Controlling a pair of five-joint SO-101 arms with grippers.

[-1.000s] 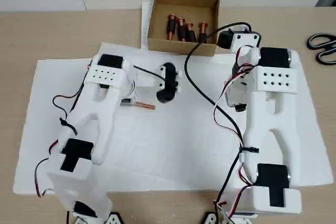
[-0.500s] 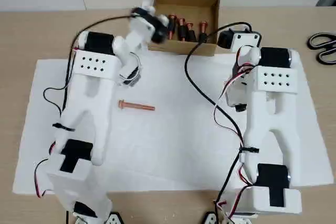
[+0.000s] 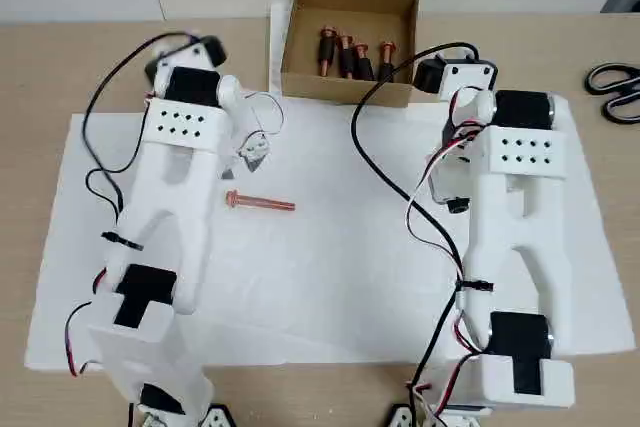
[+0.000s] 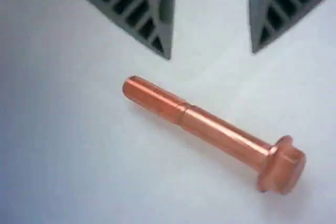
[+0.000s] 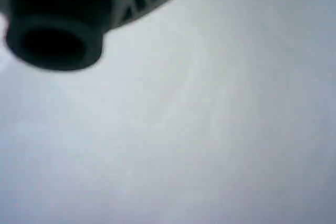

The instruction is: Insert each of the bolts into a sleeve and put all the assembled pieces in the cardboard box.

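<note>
White sheet (image 3: 330,277), left end effector (image 4: 210,53) wide open above bolt (image 4: 210,129), empty

The left arm (image 3: 170,197) and right arm (image 3: 515,207) are both showing smooth white plastic shells, each forking into two struts along the middle. Black rectangular motor blocks (image 3: 148,294) are sitting at the joints. A white plate on each is carrying two rows of small dark holes (image 3: 186,124). Black cables (image 3: 380,167) and red-and-white wires (image 3: 432,237) are looping alongside, cinched by black ties (image 3: 475,286). On the left gripper (image 4: 210,53), the fingers (image 4: 139,3) are showing dark grey, tapered, with ribbed slots.
</note>
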